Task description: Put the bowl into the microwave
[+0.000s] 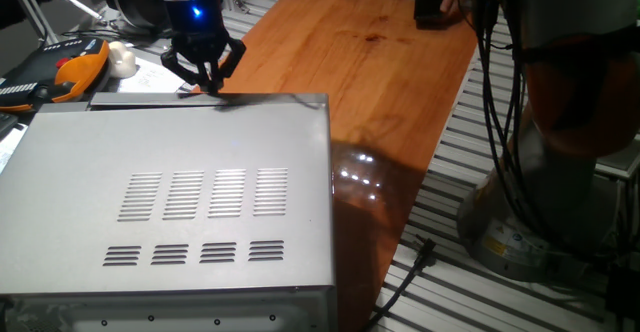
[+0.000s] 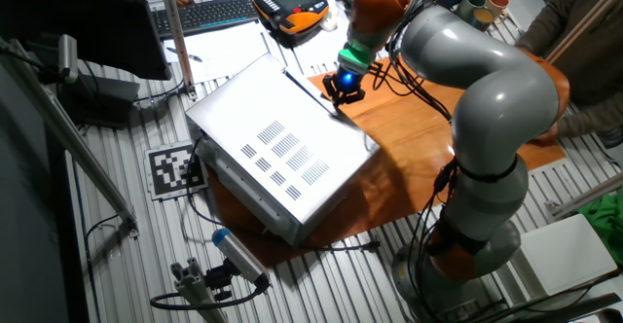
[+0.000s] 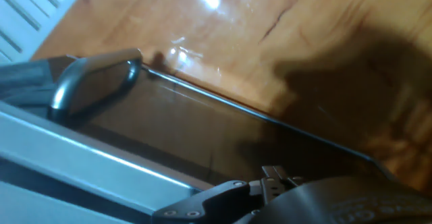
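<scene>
In one fixed view you had one gripper [image 1: 205, 75] poised at the back edge of the single microwave [image 1: 170, 212], its fingers closed. In the other fixed view, the one arm [image 2: 487, 89] bent over that microwave [image 2: 277, 148]. In the hand view, the door handle [image 3: 94, 82] showed; you couldn't see the bowl anywhere.
</scene>
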